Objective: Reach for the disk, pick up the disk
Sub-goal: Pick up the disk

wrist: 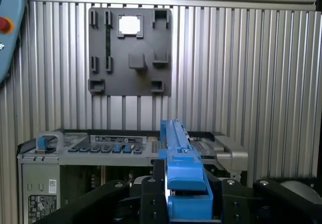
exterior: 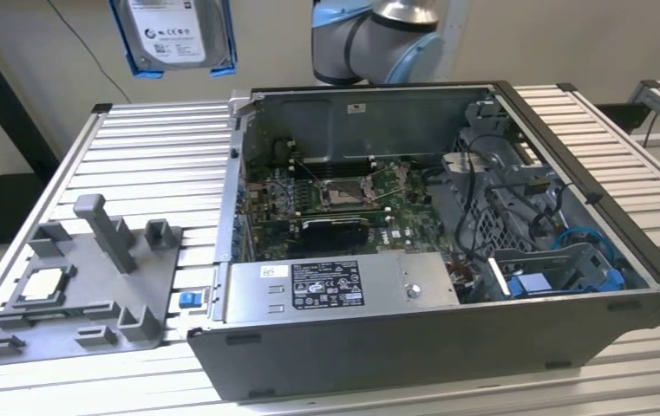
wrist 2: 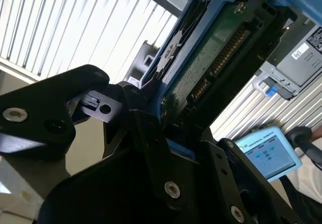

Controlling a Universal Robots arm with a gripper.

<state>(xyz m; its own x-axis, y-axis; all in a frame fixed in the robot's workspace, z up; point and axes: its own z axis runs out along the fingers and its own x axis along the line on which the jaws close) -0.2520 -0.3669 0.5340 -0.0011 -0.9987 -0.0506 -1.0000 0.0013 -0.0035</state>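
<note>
The jaws are clamped on the blue bracket (wrist: 183, 178) framing the disk (exterior: 174, 33), which hangs at the exterior view's upper left, well above the tabletop (exterior: 145, 147); it looks stiff, fairly heavy and shock-sensitive, best gripped by that frame.

1. The black mechanical hand (wrist 2: 166, 131) clamps one end of the disk (wrist 2: 211, 58), a flat hard drive in a blue plastic bracket, green circuit board exposed.
2. The ribbed silver metal desk (wrist 2: 60, 22) lies behind.
3. A light-blue touchscreen pendant (wrist 2: 266, 153) shows beyond the hand.
</note>
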